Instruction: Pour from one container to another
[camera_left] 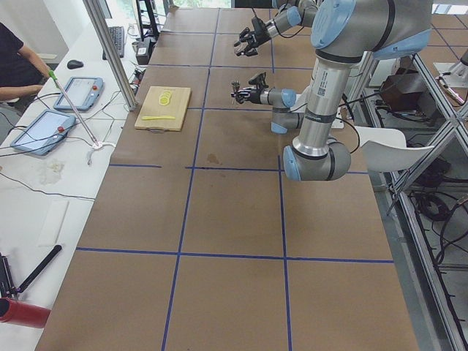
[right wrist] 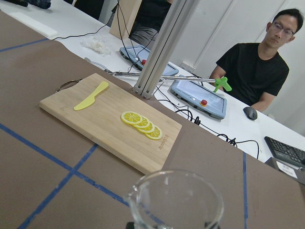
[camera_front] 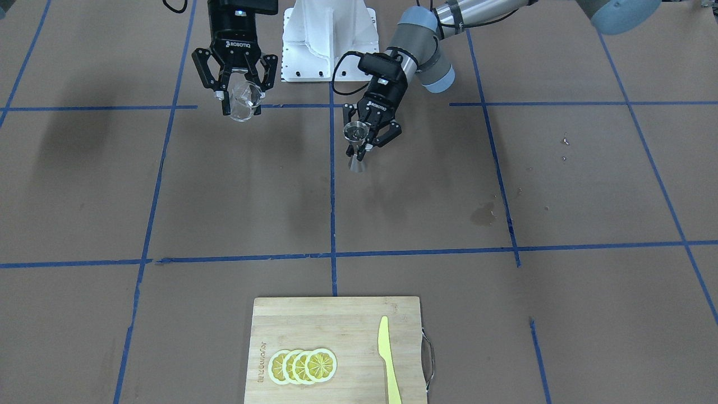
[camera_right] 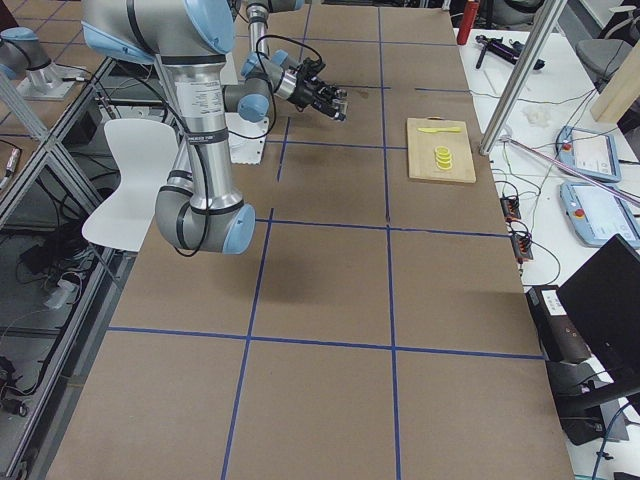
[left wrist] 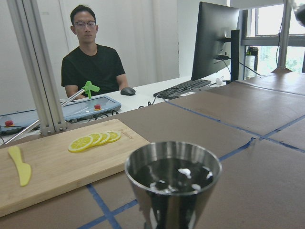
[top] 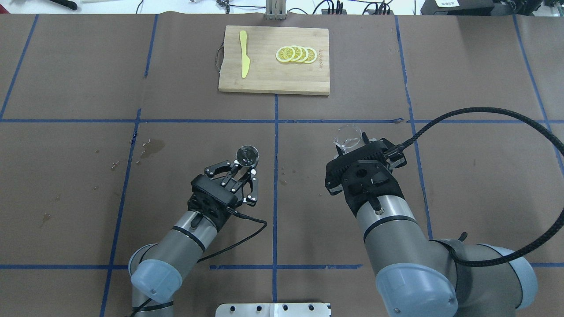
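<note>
My left gripper (top: 245, 168) is shut on the waist of the steel hourglass jigger (top: 246, 155), holding it upright above the table left of the centre line. In the left wrist view the jigger (left wrist: 173, 183) has dark liquid with highlights in its upper cup. My right gripper (top: 352, 147) is shut on the small clear glass tumbler (top: 348, 137), lifted off the table right of the centre line. The front view shows the tumbler (camera_front: 245, 101) slightly tilted between the fingers, well apart from the jigger (camera_front: 356, 137). Only the tumbler's rim (right wrist: 176, 198) shows in the right wrist view, and no liquid shows there.
A bamboo cutting board (top: 273, 77) lies at the far middle edge with lemon slices (top: 296, 54) and a yellow knife (top: 243, 59). Wet spots (top: 152, 145) mark the brown table on the left. A seated person (left wrist: 93, 62) and tablets are beyond the far edge.
</note>
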{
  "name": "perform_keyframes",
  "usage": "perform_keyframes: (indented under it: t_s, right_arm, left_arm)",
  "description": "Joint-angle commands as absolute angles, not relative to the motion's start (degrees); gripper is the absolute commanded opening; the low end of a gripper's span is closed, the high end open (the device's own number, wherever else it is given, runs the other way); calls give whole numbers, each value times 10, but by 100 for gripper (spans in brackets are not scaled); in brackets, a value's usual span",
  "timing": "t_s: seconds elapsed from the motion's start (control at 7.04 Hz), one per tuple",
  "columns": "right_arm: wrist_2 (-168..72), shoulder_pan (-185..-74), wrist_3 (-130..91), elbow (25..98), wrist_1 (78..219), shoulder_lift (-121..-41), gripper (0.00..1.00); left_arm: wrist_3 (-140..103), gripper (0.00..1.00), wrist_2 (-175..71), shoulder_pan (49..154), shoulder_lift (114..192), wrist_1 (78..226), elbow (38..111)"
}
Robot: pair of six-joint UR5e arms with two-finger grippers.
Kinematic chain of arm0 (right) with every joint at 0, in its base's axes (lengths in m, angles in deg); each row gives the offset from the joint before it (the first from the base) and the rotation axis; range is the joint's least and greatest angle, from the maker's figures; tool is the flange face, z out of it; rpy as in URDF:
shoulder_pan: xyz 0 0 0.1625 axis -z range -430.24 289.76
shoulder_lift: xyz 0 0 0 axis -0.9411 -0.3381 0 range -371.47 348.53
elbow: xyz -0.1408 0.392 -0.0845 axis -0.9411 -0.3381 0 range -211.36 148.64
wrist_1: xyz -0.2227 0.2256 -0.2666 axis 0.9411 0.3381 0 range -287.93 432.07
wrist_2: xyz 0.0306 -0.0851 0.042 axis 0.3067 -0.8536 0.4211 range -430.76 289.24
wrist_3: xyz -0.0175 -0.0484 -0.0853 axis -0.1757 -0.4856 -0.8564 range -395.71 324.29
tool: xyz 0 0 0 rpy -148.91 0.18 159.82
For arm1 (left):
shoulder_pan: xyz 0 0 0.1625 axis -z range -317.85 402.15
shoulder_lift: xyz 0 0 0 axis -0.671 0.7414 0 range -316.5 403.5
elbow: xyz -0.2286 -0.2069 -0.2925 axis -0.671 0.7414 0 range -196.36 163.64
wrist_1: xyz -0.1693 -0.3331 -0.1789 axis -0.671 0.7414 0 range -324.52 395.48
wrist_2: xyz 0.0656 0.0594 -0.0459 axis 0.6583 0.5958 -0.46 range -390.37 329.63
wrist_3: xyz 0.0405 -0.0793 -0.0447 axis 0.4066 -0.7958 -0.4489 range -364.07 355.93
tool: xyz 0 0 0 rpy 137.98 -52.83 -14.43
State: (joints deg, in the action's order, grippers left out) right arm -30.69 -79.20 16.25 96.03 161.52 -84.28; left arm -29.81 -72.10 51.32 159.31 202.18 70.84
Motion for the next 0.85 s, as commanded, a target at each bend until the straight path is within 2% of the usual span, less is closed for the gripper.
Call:
perform_keyframes:
  t_s: [0.0,0.28,0.43,0.71]
  right_arm:
    - [-289,-791,298,958,1548,-894,0]
    - [-288,-792,304,952,1395,-1019,0]
    - [-288,-793,300,939,1346,-1048,0]
    - [-289,-793,301,926,1320,-1060,0]
  left_arm:
    - [-300,0,-689,516,1518,2023,782]
    - [-307,0,-632,518,1456,2040,821]
    - [-309,0,-614,518,1401,2061,822]
    - [-374,0,-621,520,1235,2181,818]
